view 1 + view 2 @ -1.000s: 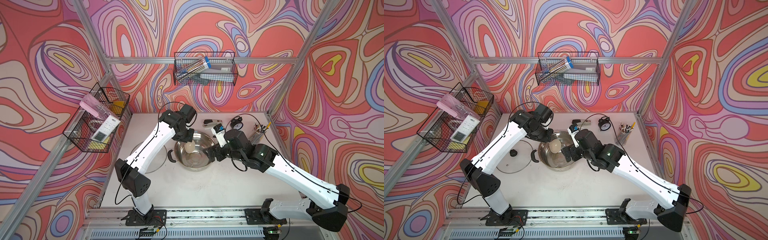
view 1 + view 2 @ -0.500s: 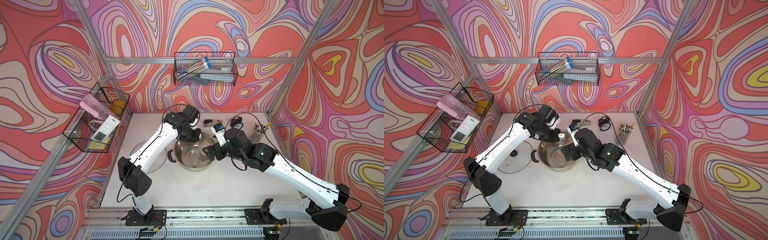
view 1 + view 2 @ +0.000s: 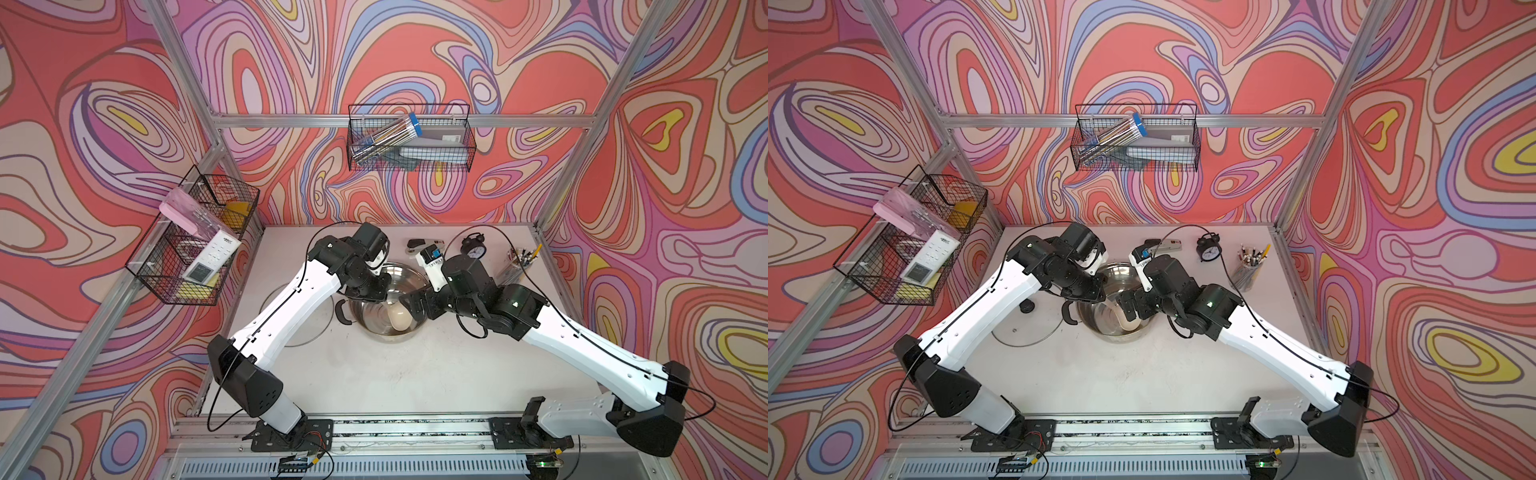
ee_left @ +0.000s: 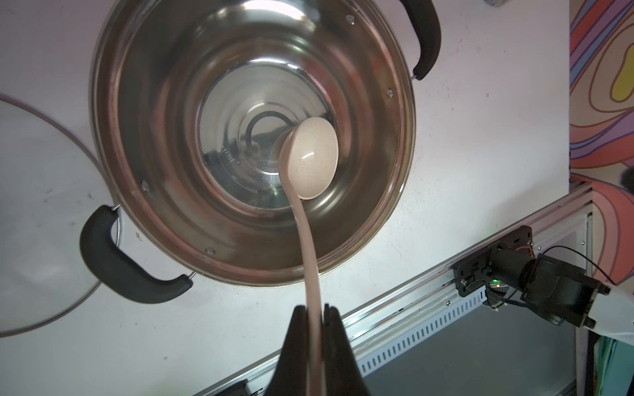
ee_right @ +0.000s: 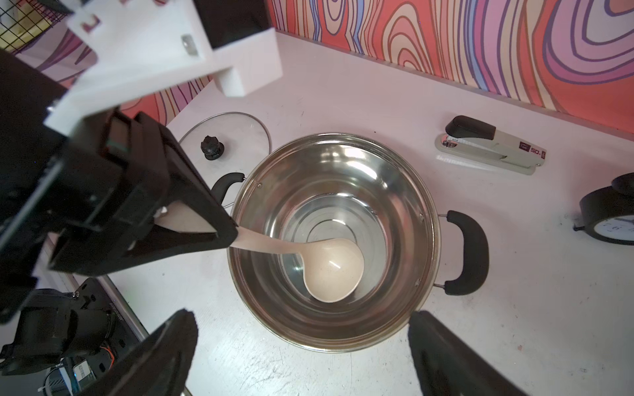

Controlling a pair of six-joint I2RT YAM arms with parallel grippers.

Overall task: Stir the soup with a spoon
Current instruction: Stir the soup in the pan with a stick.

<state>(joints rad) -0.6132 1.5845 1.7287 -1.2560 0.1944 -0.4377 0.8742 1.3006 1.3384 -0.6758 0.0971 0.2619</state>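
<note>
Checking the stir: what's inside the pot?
Only the spoon, bowl low in the pot, handle pinched by the left gripper. Liquid is unconfirmed; the bottom under the bowl is hidden.

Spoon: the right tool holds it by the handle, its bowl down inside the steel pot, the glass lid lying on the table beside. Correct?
No: the left tool holds the spoon by the handle, as the left wrist view shows; the right tool is open. The bowl is down inside the pot, and the lid lies on the table beside it.

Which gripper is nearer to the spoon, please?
Left. The left gripper is shut on the spoon handle; the right gripper is open above the pot, off the spoon.
</note>
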